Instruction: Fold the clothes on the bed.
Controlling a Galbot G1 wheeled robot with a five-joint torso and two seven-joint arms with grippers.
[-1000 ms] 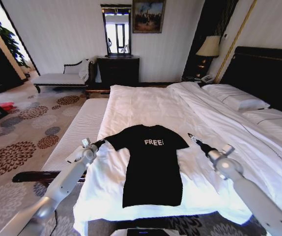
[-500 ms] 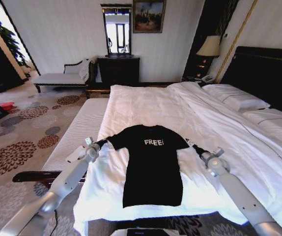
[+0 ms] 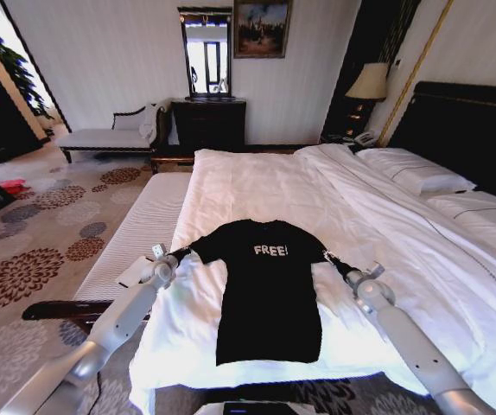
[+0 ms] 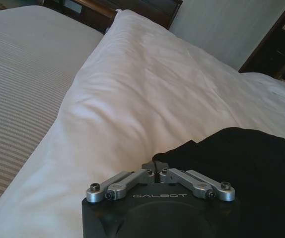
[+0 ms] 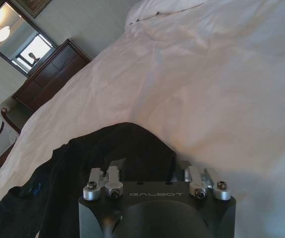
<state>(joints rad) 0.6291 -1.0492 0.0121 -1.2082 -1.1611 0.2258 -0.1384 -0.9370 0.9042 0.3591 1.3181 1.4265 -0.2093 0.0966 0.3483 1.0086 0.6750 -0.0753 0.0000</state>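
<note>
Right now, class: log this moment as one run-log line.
left gripper: shut on T-shirt sleeve | right gripper: open at other sleeve | T-shirt: flat on bed

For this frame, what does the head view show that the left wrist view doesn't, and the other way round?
Head view alone: the whole black T-shirt spread flat with its white lettering, the right gripper at its right sleeve, the pillows, lamp and bench. Left wrist view alone: a close look at the left gripper, fingertips together at the sleeve's edge. Both share the T-shirt's left sleeve, the left gripper and the white bed.
</note>
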